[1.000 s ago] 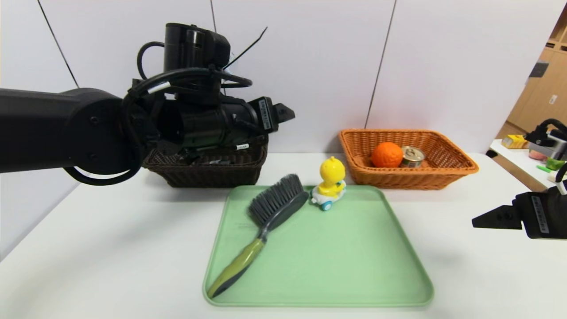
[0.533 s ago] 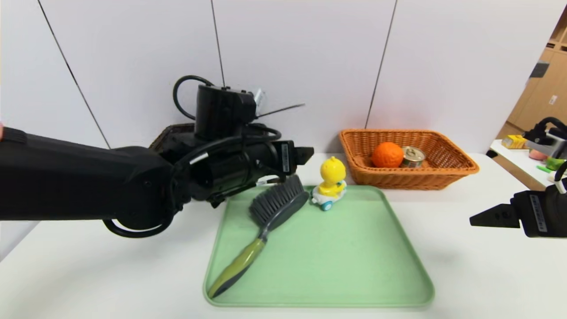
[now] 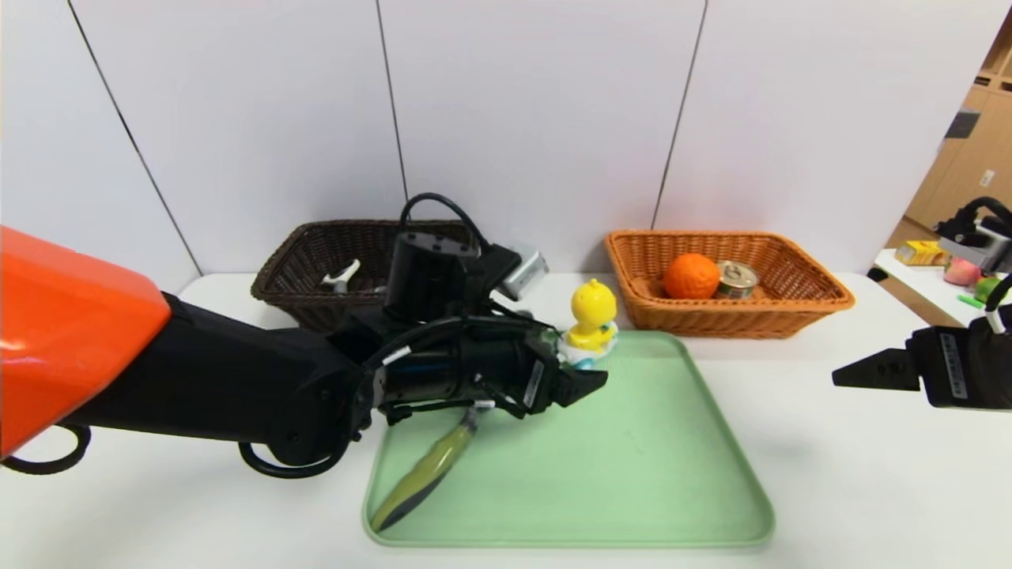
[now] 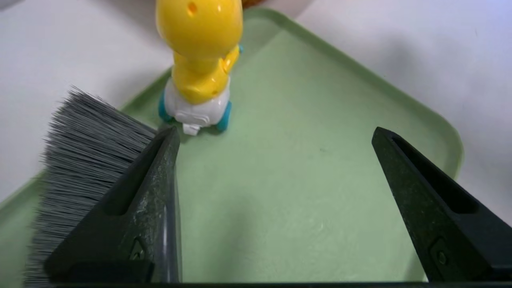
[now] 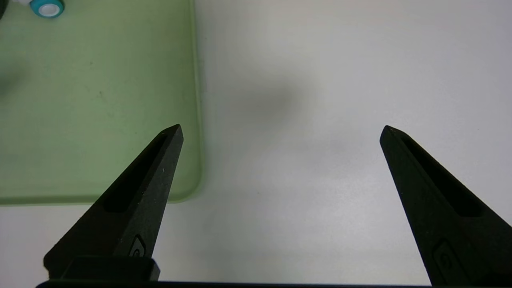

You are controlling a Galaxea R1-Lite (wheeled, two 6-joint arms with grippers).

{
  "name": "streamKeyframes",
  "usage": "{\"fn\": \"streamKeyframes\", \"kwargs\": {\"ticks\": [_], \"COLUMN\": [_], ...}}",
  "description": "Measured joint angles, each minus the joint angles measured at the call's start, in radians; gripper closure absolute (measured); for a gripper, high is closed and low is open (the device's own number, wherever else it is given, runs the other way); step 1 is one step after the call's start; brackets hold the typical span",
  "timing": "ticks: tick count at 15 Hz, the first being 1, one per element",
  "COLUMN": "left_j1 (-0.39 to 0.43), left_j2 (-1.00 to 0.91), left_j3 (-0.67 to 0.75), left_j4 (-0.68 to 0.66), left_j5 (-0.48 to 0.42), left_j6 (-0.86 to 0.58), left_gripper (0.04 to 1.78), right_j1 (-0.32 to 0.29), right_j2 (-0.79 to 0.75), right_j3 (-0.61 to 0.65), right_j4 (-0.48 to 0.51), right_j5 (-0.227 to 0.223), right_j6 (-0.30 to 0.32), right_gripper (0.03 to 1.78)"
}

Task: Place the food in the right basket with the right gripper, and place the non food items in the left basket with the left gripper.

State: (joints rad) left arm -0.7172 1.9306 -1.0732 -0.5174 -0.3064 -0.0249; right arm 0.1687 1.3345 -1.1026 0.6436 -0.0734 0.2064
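A yellow duck toy [image 3: 592, 314] on a white wheeled cart stands at the far edge of the green tray [image 3: 632, 474]; it also shows in the left wrist view [image 4: 199, 64]. A brush with grey bristles [image 4: 84, 160] and a green handle [image 3: 427, 470] lies on the tray's left side. My left gripper [image 3: 581, 379] hangs open and empty over the tray, just in front of the duck and beside the bristles. My right gripper [image 3: 858, 371] is open and empty above the table, right of the tray. An orange [image 3: 690, 276] and a tin can [image 3: 736, 279] lie in the right orange basket [image 3: 814, 304].
The dark brown left basket [image 3: 292, 269] stands at the back left with a small white item [image 3: 341, 276] in it. A side table [image 3: 925, 292] with clutter stands at far right. My left arm covers the tray's left part.
My left arm has swung from over the dark basket, down and to the right, onto the tray next to the duck and brush. The right gripper has barely moved.
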Motion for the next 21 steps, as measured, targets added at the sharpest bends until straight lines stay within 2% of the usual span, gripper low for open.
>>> {"fn": "streamKeyframes", "kwargs": {"ticks": [10, 21], "left_j1": [0.012, 0.043], "left_j2": [0.151, 0.227], "left_j3": [-0.2, -0.383], "left_j4": [0.071, 0.206], "left_j5": [-0.018, -0.033], "left_j6": [0.114, 0.149], "left_gripper": [0.13, 0.13], "right_j1": [0.0, 0.001], "right_j2": [0.0, 0.0], "right_j3": [0.007, 0.008], "right_j4": [-0.004, -0.004], "right_j5": [0.003, 0.012], "right_j6": [-0.002, -0.003], "right_gripper": [0.11, 0.11]}}
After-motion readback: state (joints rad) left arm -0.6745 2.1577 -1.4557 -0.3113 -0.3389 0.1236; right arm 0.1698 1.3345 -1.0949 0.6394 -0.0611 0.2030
